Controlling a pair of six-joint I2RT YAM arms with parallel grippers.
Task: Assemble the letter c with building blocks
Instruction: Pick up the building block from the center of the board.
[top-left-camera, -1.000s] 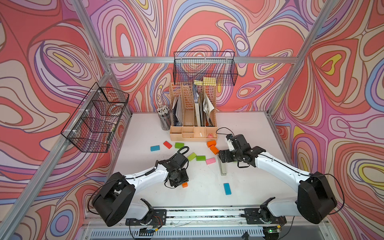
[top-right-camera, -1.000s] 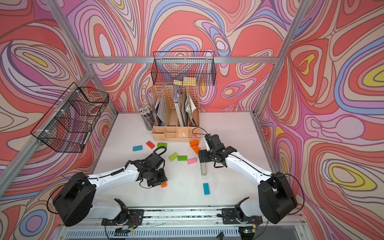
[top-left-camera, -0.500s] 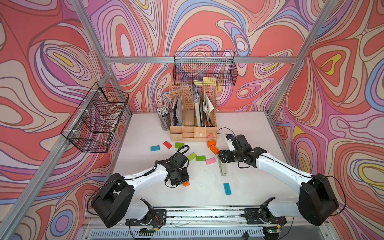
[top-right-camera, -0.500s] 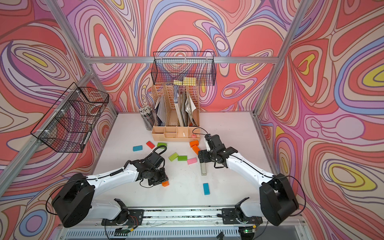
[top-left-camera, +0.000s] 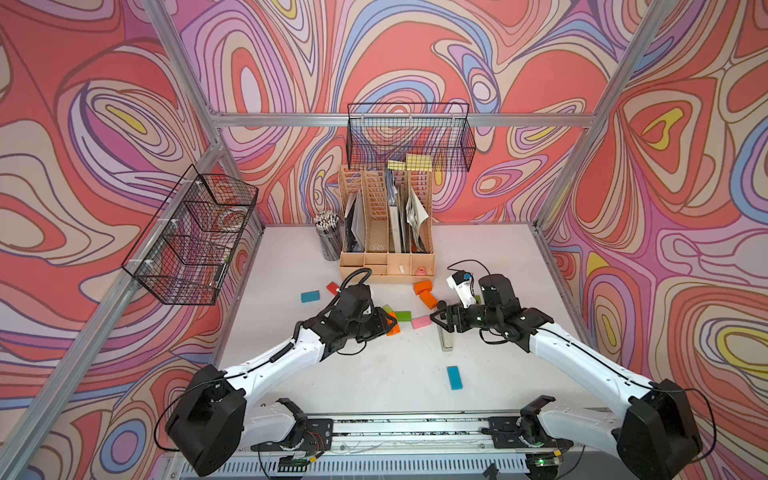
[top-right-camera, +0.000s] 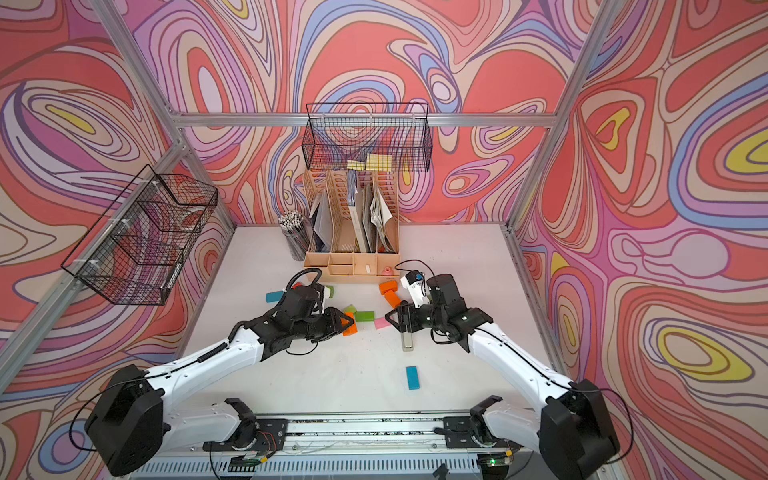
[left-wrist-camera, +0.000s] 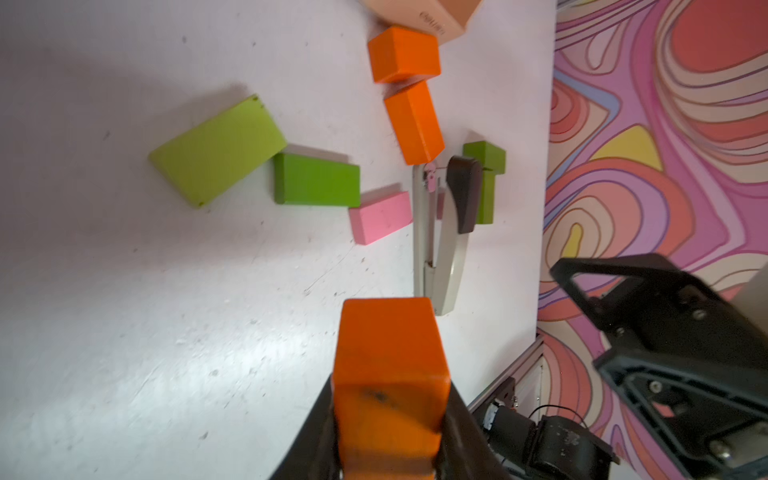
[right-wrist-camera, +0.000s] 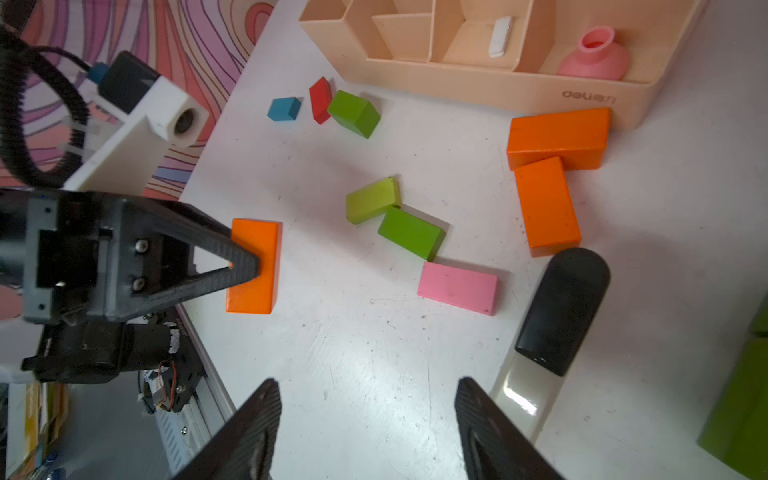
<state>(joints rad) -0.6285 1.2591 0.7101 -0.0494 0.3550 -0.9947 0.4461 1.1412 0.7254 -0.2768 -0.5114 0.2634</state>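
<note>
1. Building blocks (right-wrist-camera: 372, 199): found orange block (left-wrist-camera: 390, 340) clamped between left gripper (left-wrist-camera: 390, 399) fingers, likely for carrying to the others; contact with table (right-wrist-camera: 374, 353) unclear.
2. Found right gripper (right-wrist-camera: 365, 386) fingers apart, empty; pink block (right-wrist-camera: 457, 288) just ahead, stapler (right-wrist-camera: 557, 307) beside one finger.
3. Farther ahead, saw a loose green block (right-wrist-camera: 409, 232); no letter c yet.

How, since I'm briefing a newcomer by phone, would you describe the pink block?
Start at the beige desk organiser at the back. In front of it, the pink block lies flat between a dark green block and the grey stapler; it is the only pink block.
</note>
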